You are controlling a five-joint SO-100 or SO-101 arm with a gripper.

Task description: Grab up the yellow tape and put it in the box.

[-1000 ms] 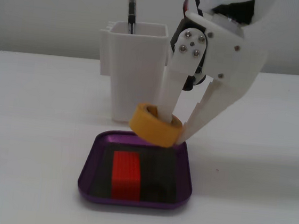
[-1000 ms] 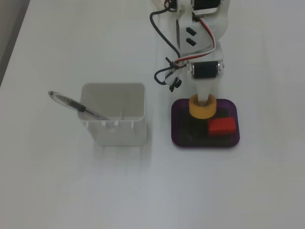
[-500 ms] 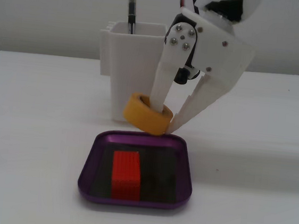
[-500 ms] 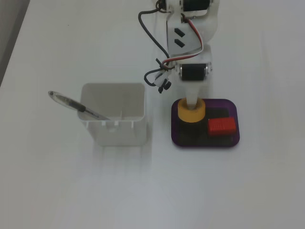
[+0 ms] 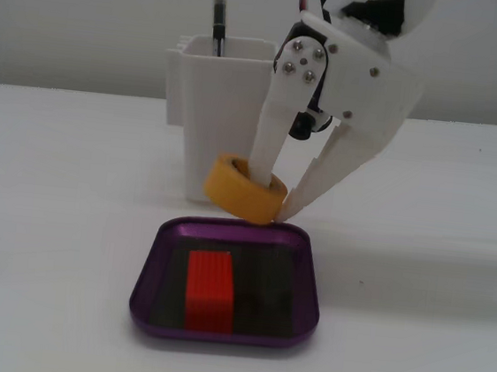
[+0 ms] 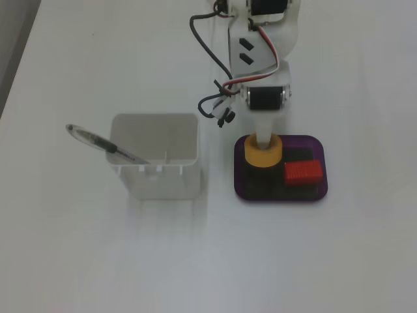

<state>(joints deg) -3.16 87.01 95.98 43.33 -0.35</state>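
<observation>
Jaws of the gripper (image 5: pixel 269 201) pinch the yellow tape (image 5: pixel 241 188), one finger through its hollow centre, the other against its outer wall. Just beneath them lies the box (image 5: pixel 220 330), a red block (image 5: pixel 210 290) inside. Carrying looks finished; the next move calls for release. From above, the arm hides the outer finger.

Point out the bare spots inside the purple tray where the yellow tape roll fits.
Free: the dark floor of the purple metallic tray beside the red ribbed block, right of it in a fixed view. The block's side is crowded. The gripper holds the yellow tape roll above the rear rim.
</observation>
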